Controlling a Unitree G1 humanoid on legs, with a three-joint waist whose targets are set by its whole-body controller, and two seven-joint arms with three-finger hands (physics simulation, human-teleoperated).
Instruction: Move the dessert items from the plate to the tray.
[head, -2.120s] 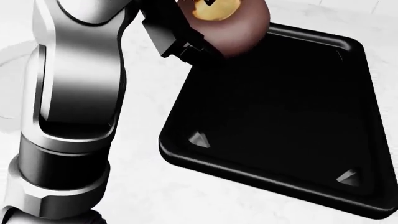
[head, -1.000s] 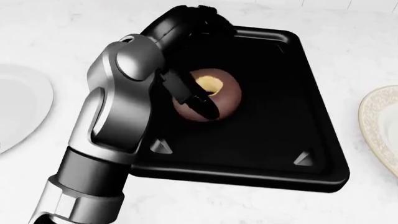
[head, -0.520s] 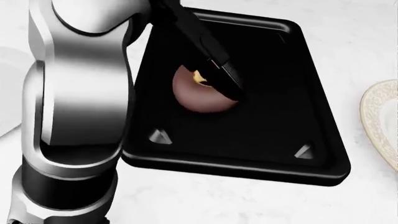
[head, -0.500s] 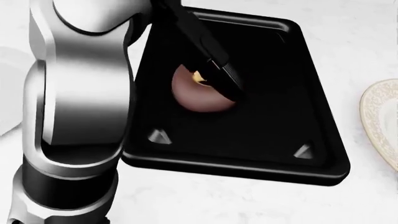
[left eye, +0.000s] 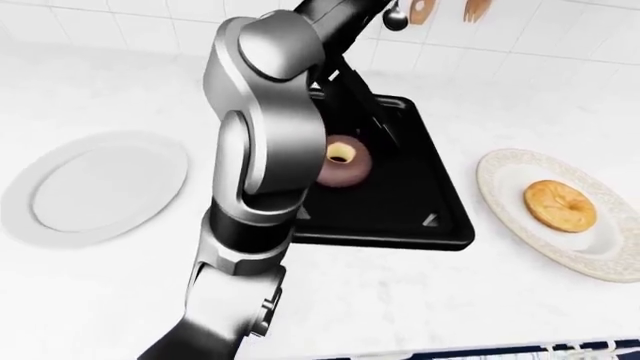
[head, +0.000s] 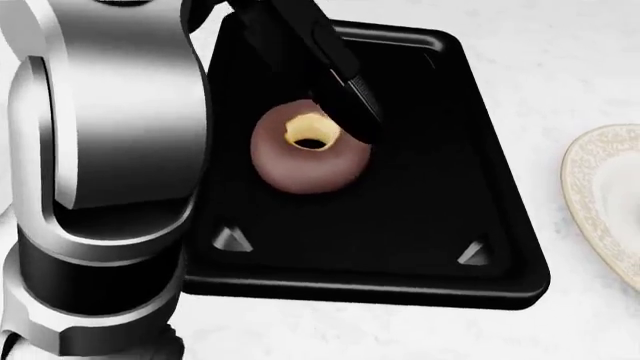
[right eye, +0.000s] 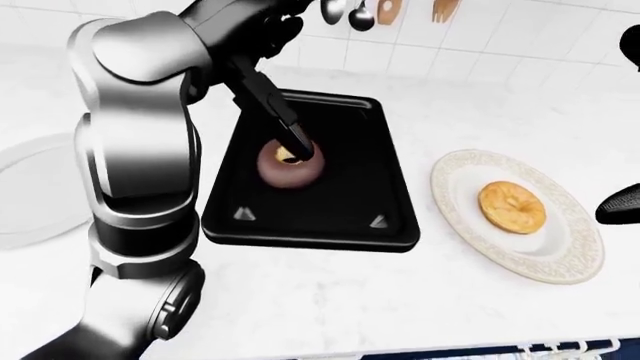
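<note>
Resting on the black tray, the chocolate doughnut now lies flat, no longer carried above it as two seconds ago. Left robot hand: one dark finger hovers above the doughnut; grip looks released, not closed round it. First item delivered, in my judgement. Farther right, glazed doughnut waits on patterned plate. Right robot hand barely visible; state unclear.

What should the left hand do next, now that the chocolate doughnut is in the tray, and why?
Probably lift the left hand straight up, clear of the chocolate doughnut. It already rests on the black tray, while a glazed doughnut waits on the patterned plate.
</note>
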